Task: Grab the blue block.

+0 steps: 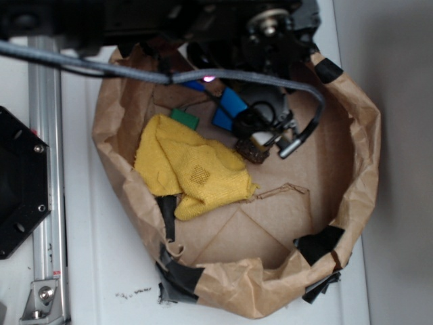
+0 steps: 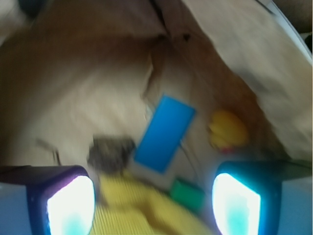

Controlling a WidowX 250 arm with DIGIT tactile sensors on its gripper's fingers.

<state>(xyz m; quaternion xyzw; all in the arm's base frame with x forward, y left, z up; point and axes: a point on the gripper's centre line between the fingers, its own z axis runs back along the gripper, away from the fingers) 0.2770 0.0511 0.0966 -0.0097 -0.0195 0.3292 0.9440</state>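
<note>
So the blue block (image 2: pixel 165 133) is lying flat on the floor of the brown paper bin (image 1: pixel 352 169), right by the green block (image 2: pixel 188 194) and the yellow cloth (image 1: pixel 189 169). The gripper (image 2: pixel 152 205) hangs over it, jaws spread wide with nothing in them, probably lining up to straddle it.

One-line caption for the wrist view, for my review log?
Open pincer above the blue block inside the paper bag, with the green block and yellow cloth nearby.
</note>
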